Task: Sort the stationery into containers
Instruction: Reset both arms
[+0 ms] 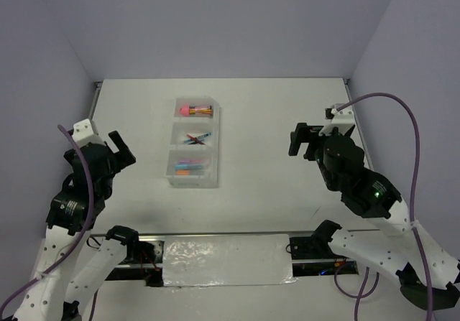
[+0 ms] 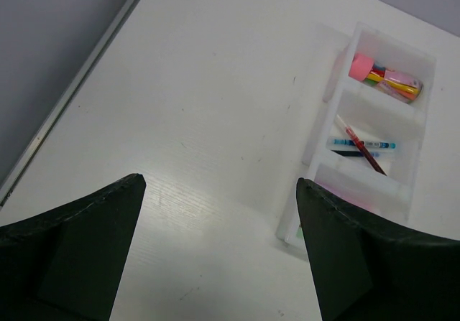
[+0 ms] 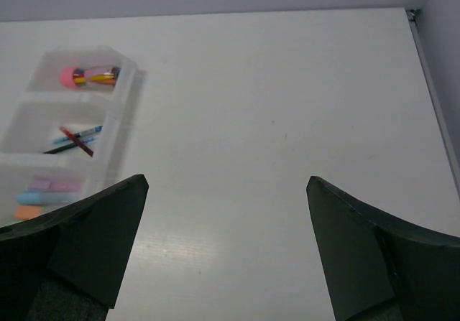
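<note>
The translucent white tray point(image 1: 215, 145) of three compartments lies at mid-table. Its far compartment holds a clear, pink-capped tube of coloured pencils, the middle one thin blue and red pens point(image 1: 198, 138), the near one pastel highlighters point(image 1: 190, 167). My left gripper point(image 1: 118, 149) hovers left of the tray, open and empty; the left wrist view shows its fingers wide apart point(image 2: 220, 181) with the tray point(image 2: 316, 145) ahead on the right. My right gripper point(image 1: 305, 140) hangs right of the tray, open and empty point(image 3: 227, 179); the tray point(image 3: 118, 131) sits at the left of that view.
Grey walls close the table on the left, back and right. A crinkled white sheet point(image 1: 226, 261) lies along the near edge between the arm bases. Purple cables point(image 1: 413, 131) loop off both arms.
</note>
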